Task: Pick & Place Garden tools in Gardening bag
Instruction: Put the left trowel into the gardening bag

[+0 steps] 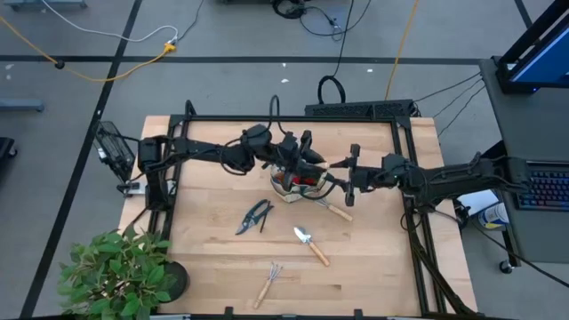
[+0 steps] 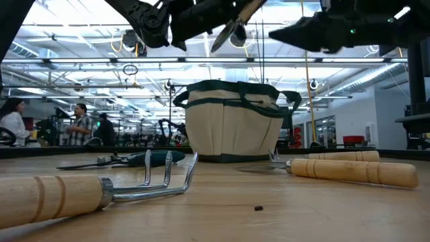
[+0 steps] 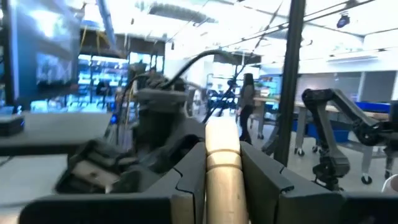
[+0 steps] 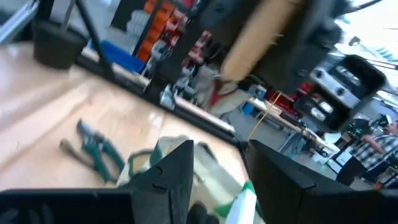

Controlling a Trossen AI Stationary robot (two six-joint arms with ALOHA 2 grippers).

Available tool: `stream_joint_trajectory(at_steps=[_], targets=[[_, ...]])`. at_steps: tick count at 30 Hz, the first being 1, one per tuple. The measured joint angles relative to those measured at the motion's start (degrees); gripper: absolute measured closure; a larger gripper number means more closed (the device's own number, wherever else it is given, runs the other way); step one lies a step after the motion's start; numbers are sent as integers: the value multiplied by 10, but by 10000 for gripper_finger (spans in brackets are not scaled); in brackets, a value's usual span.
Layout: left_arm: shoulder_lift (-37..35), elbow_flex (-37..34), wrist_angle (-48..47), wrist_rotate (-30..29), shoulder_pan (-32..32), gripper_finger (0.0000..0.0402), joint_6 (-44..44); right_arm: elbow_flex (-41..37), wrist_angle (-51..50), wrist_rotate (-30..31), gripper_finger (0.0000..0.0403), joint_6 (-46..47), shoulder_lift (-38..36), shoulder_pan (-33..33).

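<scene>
Your left end effector [image 3: 222,177] is clenched on the wooden handle of a trowel [image 2: 232,27], raised above the bag [image 2: 232,121] at the middle of the bench [image 1: 213,276]. The bag lies straight below it. In the low view the trowel's long axis slants, blade tip pointing down toward the bag's mouth, so the drop depends on that tip staying inside the rim.

Your right end effector [image 4: 217,165] hangs just beside the bag on its other side, fingers apart and grasping nothing. The shears [image 1: 255,216], another trowel [image 1: 310,244] and the rake [image 1: 268,284] lie nearer you.
</scene>
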Motion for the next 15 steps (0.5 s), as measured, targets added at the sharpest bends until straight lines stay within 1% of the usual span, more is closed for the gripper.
stream_joint_trajectory(at_steps=[4,7,9,11,15], targets=[[0,9,-1,0,-14,321,2,0,97,-1,261,21,40,0],[0,9,-6,0,-21,326,1,0,118,-15,261,24,58,0],[0,9,-7,-3,-23,325,-6,0,107,-12,261,25,64,0],[0,9,-13,-13,-23,320,-6,0,73,-12,261,36,64,-1],[8,9,-29,-38,-23,322,24,0,-21,-12,261,35,62,-1]])
